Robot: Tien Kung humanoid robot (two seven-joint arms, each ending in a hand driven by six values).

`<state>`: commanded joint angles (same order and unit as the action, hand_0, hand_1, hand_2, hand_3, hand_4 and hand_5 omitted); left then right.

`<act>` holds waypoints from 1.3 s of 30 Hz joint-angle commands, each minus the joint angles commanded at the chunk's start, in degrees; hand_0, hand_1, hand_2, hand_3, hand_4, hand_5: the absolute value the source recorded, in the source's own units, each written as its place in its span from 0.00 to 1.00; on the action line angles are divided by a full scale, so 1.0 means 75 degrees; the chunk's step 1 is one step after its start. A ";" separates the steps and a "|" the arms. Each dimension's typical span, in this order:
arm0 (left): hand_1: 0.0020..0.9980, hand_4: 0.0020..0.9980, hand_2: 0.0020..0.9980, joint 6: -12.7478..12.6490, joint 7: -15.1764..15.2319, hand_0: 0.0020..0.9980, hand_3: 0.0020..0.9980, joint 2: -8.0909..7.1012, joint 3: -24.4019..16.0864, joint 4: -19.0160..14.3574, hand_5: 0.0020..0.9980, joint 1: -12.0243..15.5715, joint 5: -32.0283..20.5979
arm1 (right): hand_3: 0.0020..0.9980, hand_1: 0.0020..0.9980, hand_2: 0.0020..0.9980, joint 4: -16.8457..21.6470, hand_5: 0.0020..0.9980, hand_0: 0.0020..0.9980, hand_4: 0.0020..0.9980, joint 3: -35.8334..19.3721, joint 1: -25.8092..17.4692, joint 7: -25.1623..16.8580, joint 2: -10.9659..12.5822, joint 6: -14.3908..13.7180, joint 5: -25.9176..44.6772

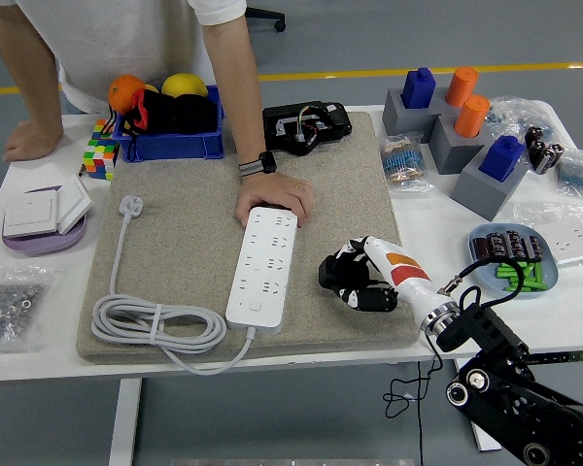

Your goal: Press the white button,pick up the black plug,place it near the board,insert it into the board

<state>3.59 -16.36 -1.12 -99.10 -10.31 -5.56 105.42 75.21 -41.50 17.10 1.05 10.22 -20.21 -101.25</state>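
We see the right hand (358, 280) lying low over the beige felt mat (185, 218) on the white bench (437, 228), just to the right of the white power strip (264, 263), with a narrow gap of mat between them. Its fingers (348, 289) are curled in tight, but we cannot tell whether anything sits inside them, and we cannot make out a black plug in this view. The strip lies lengthwise on the mat, its white cable (155, 325) coiled at the mat's near left and ending in a white plug (130, 206) further back. A person's hand (274, 195) rests on the strip's far end, a watch (257, 164) on the wrist; the person's other hand (29, 142) leans on the bench at far left.
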 joint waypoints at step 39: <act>0.63 0.55 0.64 -0.0008 -0.0012 0.62 0.69 -0.0058 0.0029 0.0000 0.39 -0.0042 -0.0062 | 0.54 0.55 0.55 0.0297 0.00 0.53 0.75 0.1433 0.1390 0.0703 -0.0640 0.0296 -0.0334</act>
<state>3.52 -16.45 -1.55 -98.88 -10.31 -5.88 104.95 77.44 -30.75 27.53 6.32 5.42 -17.99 -103.75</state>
